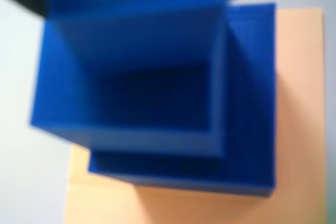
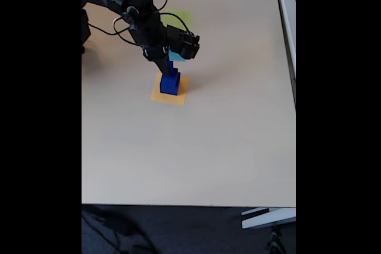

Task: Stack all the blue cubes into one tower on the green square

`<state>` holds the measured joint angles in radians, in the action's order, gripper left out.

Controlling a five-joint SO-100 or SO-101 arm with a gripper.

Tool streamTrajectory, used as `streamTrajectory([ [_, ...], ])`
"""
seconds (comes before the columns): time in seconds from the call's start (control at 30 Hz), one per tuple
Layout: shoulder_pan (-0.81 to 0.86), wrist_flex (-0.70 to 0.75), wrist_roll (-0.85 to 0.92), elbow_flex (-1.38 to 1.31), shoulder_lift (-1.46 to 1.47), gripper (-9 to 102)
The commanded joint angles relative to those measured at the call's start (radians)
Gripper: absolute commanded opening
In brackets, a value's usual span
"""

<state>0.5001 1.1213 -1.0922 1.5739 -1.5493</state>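
While the blue cubes [image 2: 169,81] stand stacked on the orange square [image 2: 169,95], the green square [image 2: 180,17] lies apart.
The hand [image 2: 167,68] grips the top cube; lifting carelessly could topple the offset tower.

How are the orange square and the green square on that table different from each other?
The orange square has the stack of blue cubes standing on it; the green square carries no cube that I can see. In the fixed view the orange one lies nearer the camera, the green one farther back, partly hidden by the arm. They differ in colour, orange against lime. Both are flat patches on the table.
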Motion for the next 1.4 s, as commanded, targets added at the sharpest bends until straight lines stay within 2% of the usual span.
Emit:
streamTrajectory([
  [0.0,-0.012,-0.015,-0.014,-0.031,-0.071,0],
  [0.33,-0.046,-0.006,-0.011,-0.236,-0.054,0],
  [0.57,-0.141,0.035,-0.143,-0.348,-0.086,0],
  [1.0,-0.486,0.058,-0.500,-0.233,-0.103,0],
  [1.37,-0.689,0.081,-0.649,-0.155,-0.003,0],
])
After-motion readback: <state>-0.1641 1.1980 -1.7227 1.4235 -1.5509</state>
